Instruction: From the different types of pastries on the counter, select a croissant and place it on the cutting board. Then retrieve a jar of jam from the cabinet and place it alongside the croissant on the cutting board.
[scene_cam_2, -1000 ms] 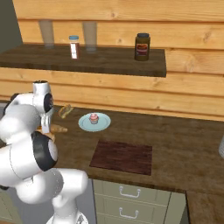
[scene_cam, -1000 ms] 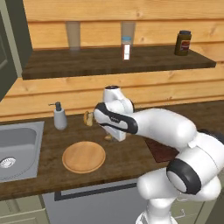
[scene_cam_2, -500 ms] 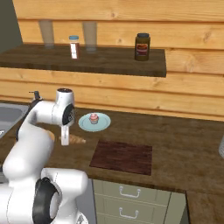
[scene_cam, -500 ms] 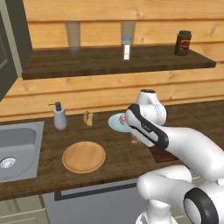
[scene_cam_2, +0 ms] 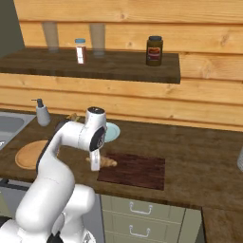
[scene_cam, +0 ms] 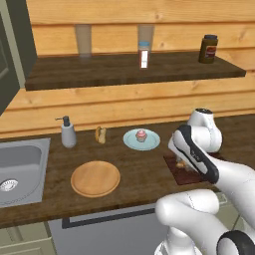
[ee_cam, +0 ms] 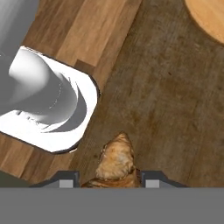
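White two-finger gripper (scene_cam_2: 95, 164) pinches the golden-brown flaky croissant (scene_cam_2: 105, 162), jaws pressed onto its sides; hand view shows the pastry (ee_cam: 116, 164) clamped between the finger tips. Croissant hangs low at the near-left edge of the dark brown rectangular cutting board (scene_cam_2: 137, 170), board lying just to the gripper's right and slightly beyond; long axis of the croissant runs roughly along the counter front. Judged: short carry rightward, then lower. Pale blue round plate (scene_cam: 141, 141) holds a pink-topped cupcake (scene_cam: 141, 134). Round light wooden board (scene_cam: 95, 178) bare. Dark jam jar (scene_cam_2: 154, 50) stands on the wooden wall shelf (scene_cam_2: 95, 69)
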